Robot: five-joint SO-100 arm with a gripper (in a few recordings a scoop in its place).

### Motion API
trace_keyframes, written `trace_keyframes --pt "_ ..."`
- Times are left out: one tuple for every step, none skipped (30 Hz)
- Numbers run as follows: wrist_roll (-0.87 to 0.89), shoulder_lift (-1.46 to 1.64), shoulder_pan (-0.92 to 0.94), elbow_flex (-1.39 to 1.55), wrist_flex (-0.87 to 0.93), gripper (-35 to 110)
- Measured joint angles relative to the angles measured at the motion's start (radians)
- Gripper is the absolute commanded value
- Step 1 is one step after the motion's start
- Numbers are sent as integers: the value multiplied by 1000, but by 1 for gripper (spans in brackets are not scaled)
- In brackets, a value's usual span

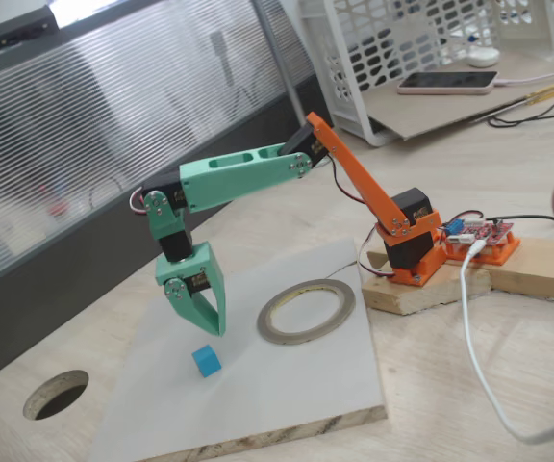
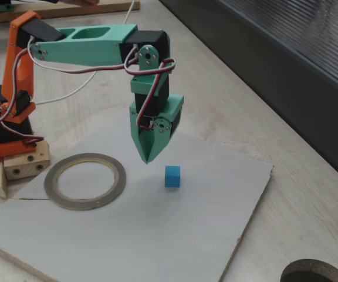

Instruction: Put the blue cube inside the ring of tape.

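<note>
Pincer (image 2: 148, 157) closed and empty above grey board, between blue cube (image 2: 172, 176) and ring of tape (image 2: 85, 181)

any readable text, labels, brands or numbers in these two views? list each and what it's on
None can be read.
The red circuit board beside the arm's orange base has small markings, too blurred to read.
The phone by the white basket lies flat; no text is legible on it.
The blue cube, the ring of tape and the green gripper show plain surfaces with no print.
</note>
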Motion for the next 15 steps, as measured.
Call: trace_keyframes --pt "0 -15 0 -15 0 -1" --pt "0 -29 -2 -32 0 -1" --pt "0 -37 -2 -43 0 -1" --pt "0 -49 0 -57 0 -1" --pt "0 -55 0 -71 0 -1" --pt "0 -67 0 -86 0 -1" --pt "0 -71 0 -95 0 -1" --pt "0 -83 0 -110 0 -1" --pt "0 -89 0 -124 0 -1" --pt "0 -103 0 -132 0 -1" --pt "0 -106 0 -146 0 -1" --pt "0 -118 0 -160 0 -1" --pt "0 -121 0 -175 0 -1" --pt "0 -124 0 -190 0 -1" --pt "0 -135 0 -201 0 -1"
